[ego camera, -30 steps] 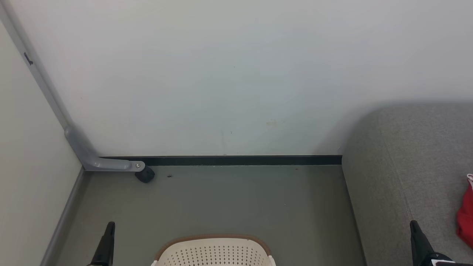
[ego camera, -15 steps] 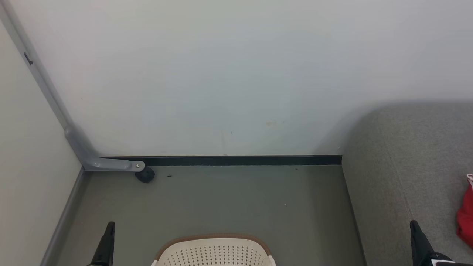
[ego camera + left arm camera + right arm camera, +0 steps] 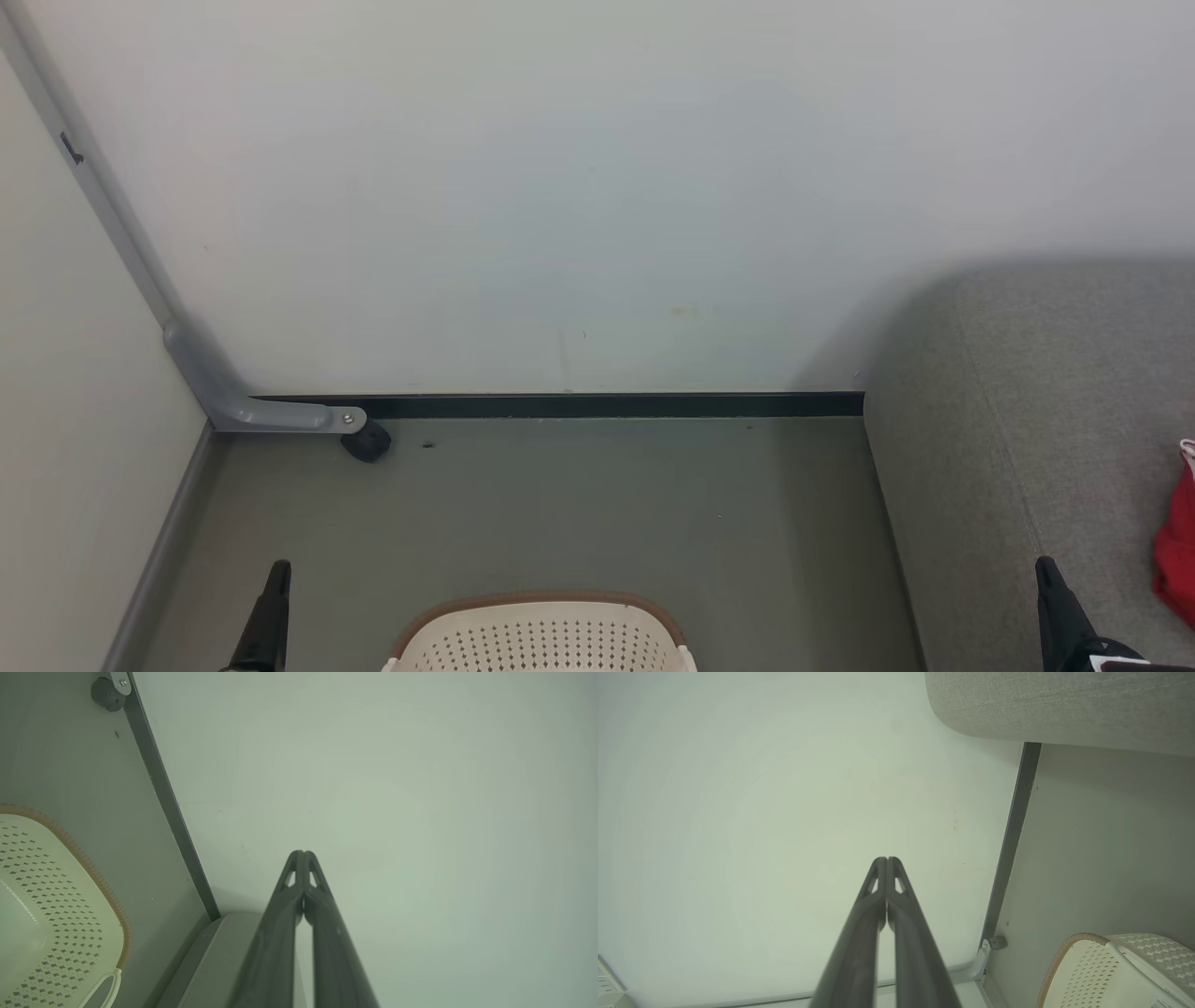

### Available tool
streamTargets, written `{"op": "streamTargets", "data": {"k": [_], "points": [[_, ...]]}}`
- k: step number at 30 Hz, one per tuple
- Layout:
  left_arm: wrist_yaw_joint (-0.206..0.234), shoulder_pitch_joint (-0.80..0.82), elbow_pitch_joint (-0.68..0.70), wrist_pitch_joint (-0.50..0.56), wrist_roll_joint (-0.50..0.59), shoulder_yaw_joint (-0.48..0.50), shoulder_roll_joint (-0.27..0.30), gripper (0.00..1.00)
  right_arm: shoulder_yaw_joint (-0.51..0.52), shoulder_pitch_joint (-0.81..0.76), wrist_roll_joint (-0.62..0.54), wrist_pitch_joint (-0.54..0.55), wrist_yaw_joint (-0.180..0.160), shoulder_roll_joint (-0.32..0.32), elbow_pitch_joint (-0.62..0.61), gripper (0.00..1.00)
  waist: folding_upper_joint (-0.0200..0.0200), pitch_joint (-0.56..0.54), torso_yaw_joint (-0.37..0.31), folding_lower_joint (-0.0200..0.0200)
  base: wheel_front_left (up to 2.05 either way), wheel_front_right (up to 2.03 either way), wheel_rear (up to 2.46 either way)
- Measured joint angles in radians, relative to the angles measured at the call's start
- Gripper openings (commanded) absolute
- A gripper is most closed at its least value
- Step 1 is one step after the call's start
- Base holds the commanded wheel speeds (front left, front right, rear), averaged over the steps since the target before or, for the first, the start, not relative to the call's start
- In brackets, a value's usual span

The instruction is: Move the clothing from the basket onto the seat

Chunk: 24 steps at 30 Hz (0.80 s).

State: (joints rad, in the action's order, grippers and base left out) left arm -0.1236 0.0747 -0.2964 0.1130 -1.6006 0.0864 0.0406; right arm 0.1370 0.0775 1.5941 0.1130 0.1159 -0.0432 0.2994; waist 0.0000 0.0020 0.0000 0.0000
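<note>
Both claws are seen closed, fingers pressed together, nothing held: left claw [image 3: 278, 569] near left over the floor, right claw [image 3: 1046, 566] near right at the seat's edge. The cream-white perforated plastic basket with brown rim [image 3: 541, 599] is set on the grey-green floor [image 3: 607, 504], near centre, between the claws. A soft red garment [image 3: 1178, 551] is laid on the large grey woven-fabric sofa seat [image 3: 1055, 392], at the right frame edge. Most of the basket's inside is hidden, so remaining clothing cannot be confirmed.

Risks:
- Cloth is only prodded if the fingers are not parted before descent.
- The light basket is dragged or tipped if its rim is hooked.
- A garment slips off if it is released by the seat's rounded far corner.

Room: open floor is left far of the basket, up to the dark baseboard [image 3: 607, 406] and white wall [image 3: 560, 187]. A grey bracket with black caster [image 3: 366, 441] is noted far left. A floor strip separates basket and seat.
</note>
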Motion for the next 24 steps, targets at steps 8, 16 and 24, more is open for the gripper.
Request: {"op": "streamTargets", "data": {"k": [8, 16, 24], "points": [[0.000, 0.000, 0.000, 0.000, 0.000, 0.000, 0.000, 0.00, 0.000, 0.000, 0.000, 0.000, 0.000, 0.000, 0.000, 0.00, 0.0000, 0.000, 0.000, 0.0000, 0.00, 0.00, 0.00], [0.000, 0.000, 0.000, 0.000, 0.000, 0.000, 0.000, 0.00, 0.000, 0.000, 0.000, 0.000, 0.000, 0.000, 0.000, 0.00, 0.0000, 0.000, 0.000, 0.0000, 0.00, 0.00, 0.00], [0.000, 0.000, 0.000, 0.000, 0.000, 0.000, 0.000, 0.00, 0.000, 0.000, 0.000, 0.000, 0.000, 0.000, 0.000, 0.00, 0.0000, 0.000, 0.000, 0.0000, 0.00, 0.00, 0.00]]}}
